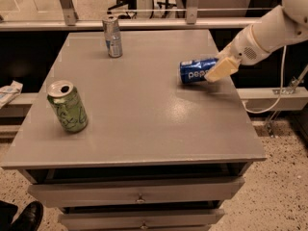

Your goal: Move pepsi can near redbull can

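Your gripper is at the end of the pepsi can, which lies sideways well apart from the redbull can, and the jaws look clamped on it.

Pepsi can end behind end effector
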Robot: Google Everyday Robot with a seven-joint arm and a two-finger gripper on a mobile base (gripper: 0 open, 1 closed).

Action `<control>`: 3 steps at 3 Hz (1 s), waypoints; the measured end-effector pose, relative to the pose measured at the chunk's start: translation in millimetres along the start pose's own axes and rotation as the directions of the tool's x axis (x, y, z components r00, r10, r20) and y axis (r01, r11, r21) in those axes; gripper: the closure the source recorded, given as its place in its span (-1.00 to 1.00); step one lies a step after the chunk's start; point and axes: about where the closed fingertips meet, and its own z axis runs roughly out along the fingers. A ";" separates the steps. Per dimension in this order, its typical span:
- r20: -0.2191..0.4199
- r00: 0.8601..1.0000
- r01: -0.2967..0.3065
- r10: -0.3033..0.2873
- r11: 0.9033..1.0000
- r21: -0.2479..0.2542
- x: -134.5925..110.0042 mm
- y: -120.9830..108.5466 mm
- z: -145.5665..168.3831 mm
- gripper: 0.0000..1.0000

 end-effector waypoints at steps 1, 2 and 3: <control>0.022 0.999 0.030 -0.031 0.999 0.042 -24.3 -7.2 -21.7 0.99; 0.025 0.999 0.032 -0.034 0.998 0.046 -26.8 -8.0 -23.6 1.00; 0.069 0.997 0.015 -0.019 0.998 0.053 -37.3 -8.1 -13.3 1.00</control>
